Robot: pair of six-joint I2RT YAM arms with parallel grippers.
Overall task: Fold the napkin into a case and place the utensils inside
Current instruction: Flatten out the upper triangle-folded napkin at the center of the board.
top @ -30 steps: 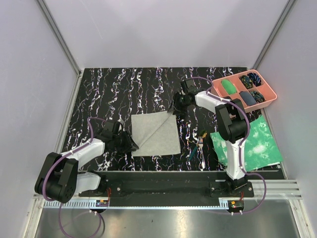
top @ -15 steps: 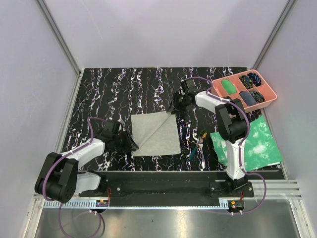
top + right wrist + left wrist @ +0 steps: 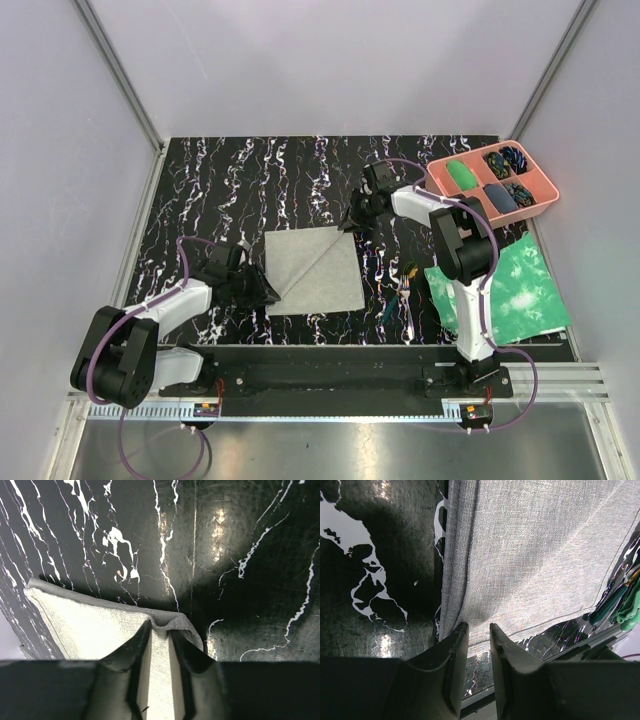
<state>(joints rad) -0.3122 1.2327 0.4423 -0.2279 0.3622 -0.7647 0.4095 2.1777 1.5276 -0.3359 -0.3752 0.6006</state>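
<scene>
The napkin (image 3: 313, 272) lay flat in the middle of the black marbled surface (image 3: 250, 190), one diagonal crease running across it from lower left to upper right. At its lower-left corner, the left jaws were drawn in to a narrow slit. In the left wrist view the bunched edge of the grey cloth ran down to the left of the two fingertips (image 3: 454, 652) and was not pinched between them. At the upper-right corner, the right jaws were likewise almost closed. In the right wrist view the corner of the cloth was humped up between the fingertips (image 3: 134, 656), gripped low against the surface.

The utensils (image 3: 402, 290) lay on the surface just right of the napkin, apart from it. Further right was a green-and-white sheet (image 3: 510, 290), and a pink tray (image 3: 548, 190) sat in the upper right of the top view.
</scene>
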